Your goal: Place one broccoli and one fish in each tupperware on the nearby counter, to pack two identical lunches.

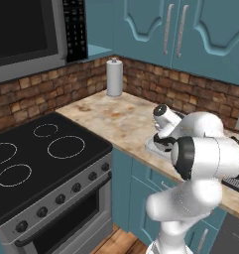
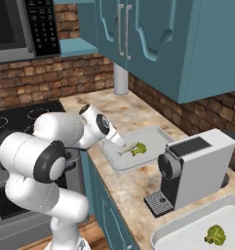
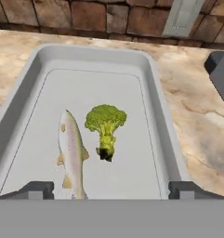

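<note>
So the near tupperware (image 3: 155, 93) holds fish (image 3: 71, 153) and broccoli (image 3: 105, 123), the wide-open pincer (image 3: 111, 189) grips nothing (the far tupperware (image 2: 187, 227) lacks fish).

Fish (image 3: 72, 153) beside broccoli (image 3: 105, 123) in tupperware (image 3: 155, 83)

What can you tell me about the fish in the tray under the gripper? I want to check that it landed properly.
The fish is slim and trout-like, pale silvery with a pinkish stripe along its side and small yellowish fins. It lies flat on the floor of the pale grey tupperware, lengthwise, left of the broccoli and apart from it. The gripper hovers above with its jaws wide open, not touching the fish. In the right base view it lies beside the broccoli in the tray under the gripper.
</note>
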You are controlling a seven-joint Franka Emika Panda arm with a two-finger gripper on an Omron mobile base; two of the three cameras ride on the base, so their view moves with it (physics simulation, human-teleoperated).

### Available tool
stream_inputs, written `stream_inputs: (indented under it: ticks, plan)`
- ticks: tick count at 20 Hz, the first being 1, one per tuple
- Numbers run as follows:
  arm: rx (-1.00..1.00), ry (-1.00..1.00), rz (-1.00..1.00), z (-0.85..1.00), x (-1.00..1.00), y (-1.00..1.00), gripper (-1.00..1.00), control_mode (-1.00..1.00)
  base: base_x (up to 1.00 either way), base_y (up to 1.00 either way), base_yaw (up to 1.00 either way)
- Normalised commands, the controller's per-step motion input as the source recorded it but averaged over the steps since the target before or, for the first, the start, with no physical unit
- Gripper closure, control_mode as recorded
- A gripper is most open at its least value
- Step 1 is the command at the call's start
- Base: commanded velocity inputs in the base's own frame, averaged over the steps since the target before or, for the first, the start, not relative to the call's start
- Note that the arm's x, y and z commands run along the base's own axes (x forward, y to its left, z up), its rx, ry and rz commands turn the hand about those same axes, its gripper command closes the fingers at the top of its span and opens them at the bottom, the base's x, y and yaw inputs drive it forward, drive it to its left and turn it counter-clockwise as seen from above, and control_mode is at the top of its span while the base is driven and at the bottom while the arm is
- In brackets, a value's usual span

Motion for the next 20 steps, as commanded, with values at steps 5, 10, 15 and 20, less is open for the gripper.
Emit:
stream_inputs:
  ticks: [5,10,15,20]
  plan:
    - [-0.07,-0.09,0.0,0.99,-0.68,0.58,-1.0,-1.0,0.0,0.0,0.0]
    - [-0.1,-0.08,0.0,1.0,-0.41,0.57,-1.0,-1.0,0.0,0.0,0.0]
    - [-0.11,-0.07,0.0,0.82,-0.17,0.46,-1.0,-1.0,0.0,0.0,0.0]
    - [-0.01,-0.04,0.0,0.04,-0.06,0.07,-1.0,-1.0,0.0,0.0,0.0]
